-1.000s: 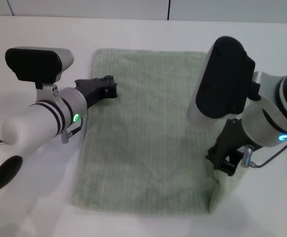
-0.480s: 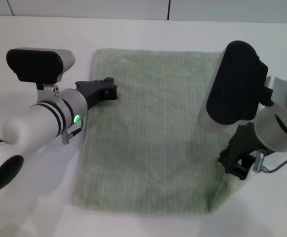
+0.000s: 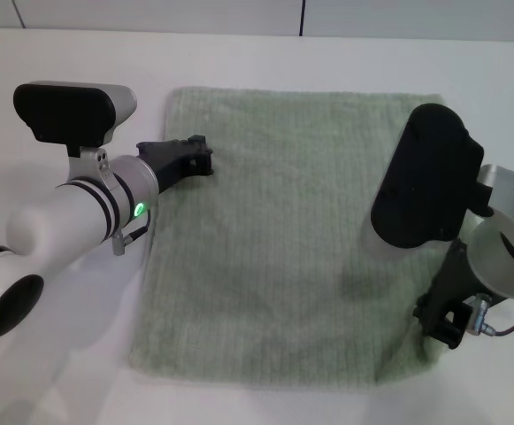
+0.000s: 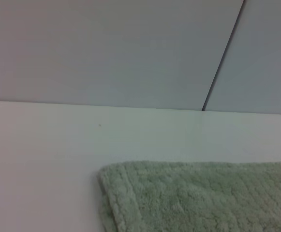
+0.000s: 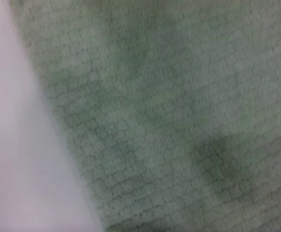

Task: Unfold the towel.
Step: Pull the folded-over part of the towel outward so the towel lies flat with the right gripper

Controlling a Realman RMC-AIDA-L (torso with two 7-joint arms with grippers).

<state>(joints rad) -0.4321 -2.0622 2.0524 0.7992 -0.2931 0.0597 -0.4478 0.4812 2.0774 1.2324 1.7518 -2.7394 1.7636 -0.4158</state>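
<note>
Towel (image 3: pixel 274 239) is seen spread nearly flat on a white table (image 3: pixel 53 390), pale sage green with a fine ribbed terry weave and a hemmed edge; no brand, label or writing can be read on it or elsewhere. The table is plain and matte, and behind it a pale wall (image 4: pixel 106 48) is seen, divided by a thin dark seam. The cloth is laid roughly square to the table, its ribs running toward and away from the robot, with no clearly longer axis; its near right corner is slightly rumpled and raised. The left gripper (image 3: pixel 199 159) is held low over the towel's left edge near the far left corner, pointing toward the cloth's middle, its dark fingers set close together with nothing visibly between them. The right gripper (image 3: pixel 447 323) is positioned at the towel's near right corner, its jaws closed on the cloth. In the right wrist view, only towel and a strip of table are shown.
</note>
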